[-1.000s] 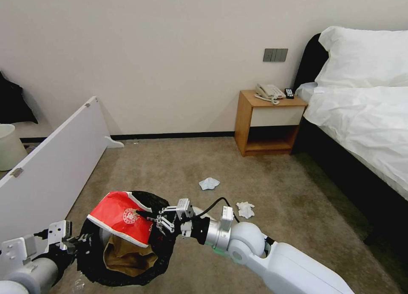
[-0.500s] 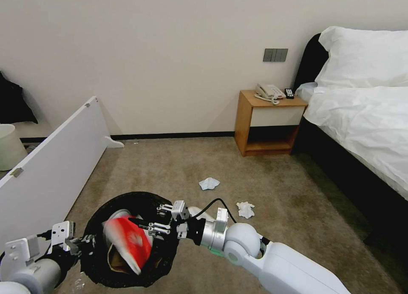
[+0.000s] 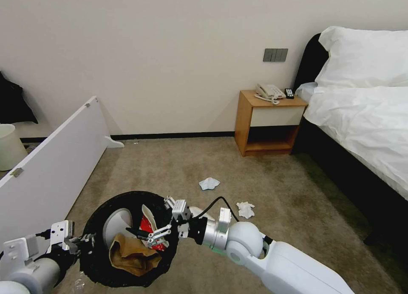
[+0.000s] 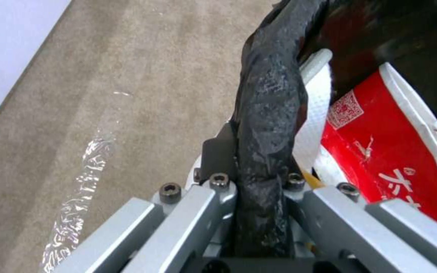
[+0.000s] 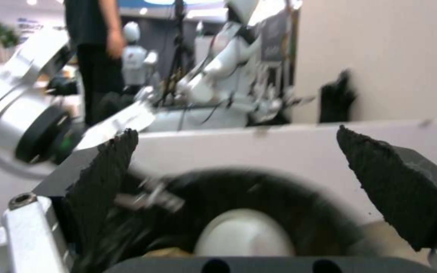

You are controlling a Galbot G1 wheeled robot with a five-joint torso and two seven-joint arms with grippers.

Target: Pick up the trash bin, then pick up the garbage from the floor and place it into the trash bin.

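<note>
Lower left of head view: trash bin (image 3: 127,238) held off the floor (image 3: 178,166), left gripper (image 4: 259,182) clamped on its black-bagged rim, red snack packet (image 3: 149,232) and brown paper bag (image 3: 131,253) inside; right gripper (image 3: 155,234) spread wide over the bin mouth, holding nothing. Beyond, mid-frame: two tissues (image 3: 209,183) on open carpet, white panel (image 3: 55,166) bounding left, nightstand (image 3: 270,122) and bed (image 3: 365,120) right. Left wrist view adds clamp detail; right wrist view adds both pads (image 5: 102,178) parted.

The room is evenly and softly lit, with only faint shadows cast on the carpet (image 3: 272,175) under the nightstand (image 3: 268,123). Straight lines are slightly bowed toward the head view's edges. Heavy motion blur is seen in the right wrist view, and a glossy glare streak on the carpet in the left wrist view.
</note>
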